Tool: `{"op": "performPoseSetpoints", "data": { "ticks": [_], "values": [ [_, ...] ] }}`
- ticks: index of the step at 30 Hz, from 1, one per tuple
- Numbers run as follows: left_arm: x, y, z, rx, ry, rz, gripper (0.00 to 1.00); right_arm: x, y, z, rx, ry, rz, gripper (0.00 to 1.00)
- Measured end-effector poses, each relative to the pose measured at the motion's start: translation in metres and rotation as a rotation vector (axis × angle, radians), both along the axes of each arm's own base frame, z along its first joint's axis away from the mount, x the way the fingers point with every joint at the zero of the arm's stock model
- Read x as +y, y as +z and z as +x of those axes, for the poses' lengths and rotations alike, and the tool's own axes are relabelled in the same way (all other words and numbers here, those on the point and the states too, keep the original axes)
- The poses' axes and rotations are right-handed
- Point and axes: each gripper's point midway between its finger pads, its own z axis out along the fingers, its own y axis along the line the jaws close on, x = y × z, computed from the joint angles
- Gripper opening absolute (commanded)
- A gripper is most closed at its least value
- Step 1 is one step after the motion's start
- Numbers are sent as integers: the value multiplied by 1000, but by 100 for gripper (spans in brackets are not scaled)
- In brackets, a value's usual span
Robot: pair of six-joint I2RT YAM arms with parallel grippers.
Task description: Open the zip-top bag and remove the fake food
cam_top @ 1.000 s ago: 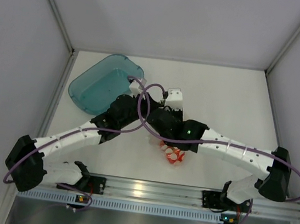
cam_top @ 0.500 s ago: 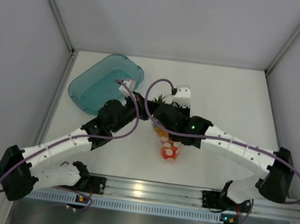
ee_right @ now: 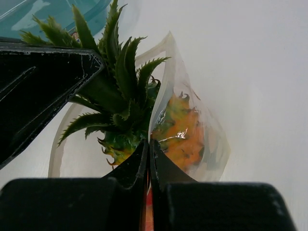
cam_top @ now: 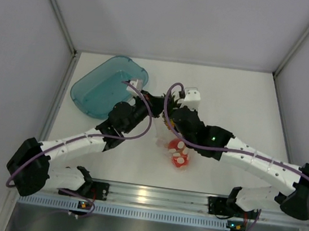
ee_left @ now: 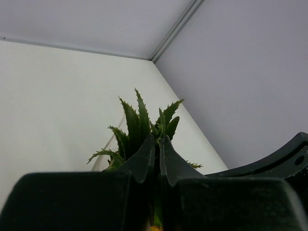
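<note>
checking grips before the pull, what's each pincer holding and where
Left pincer holds the pineapple by its green leaves; right pincer holds the zip-top bag by one wall near its open mouth.

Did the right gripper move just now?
Yes. In the top view the right gripper turned a little, its fingers staying in about the same place.

Cannot see the body of the pineapple point(ee_left: 139, 125) in the left wrist view, blocked at 6 o'clock by the left jaws. In the right wrist view, loses the lower zip-top bag point(ee_right: 211, 139) behind the right jaws. Cuts off the teal tray point(ee_right: 33, 13) at 11 o'clock.
</note>
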Motion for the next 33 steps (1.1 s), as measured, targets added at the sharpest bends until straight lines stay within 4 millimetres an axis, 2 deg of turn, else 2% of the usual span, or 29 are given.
{"op": "performPoseSetpoints", "data": {
  "ticks": [6, 14, 17, 20, 26, 33],
  "values": [
    [-1, 9, 0, -43, -4, -9, 0, 3, 6, 9, 0, -15, -49, 0],
    [10, 21, -2, -79, 24, 5, 0, -3, 1, 38, 6, -113, -105, 0],
    [14, 26, -5, -85, 30, 0, 0, -12, -1, 44, 4, -154, -133, 0],
    [22, 41, -7, -108, 46, -31, 0, -27, -6, 51, 10, -200, -170, 0],
    [44, 66, -6, -130, 134, -118, 0, -38, -16, 54, 22, -226, -201, 0],
    [64, 66, 7, -98, 249, -151, 0, -44, -34, 50, 47, -226, -235, 0]
  ]
}}
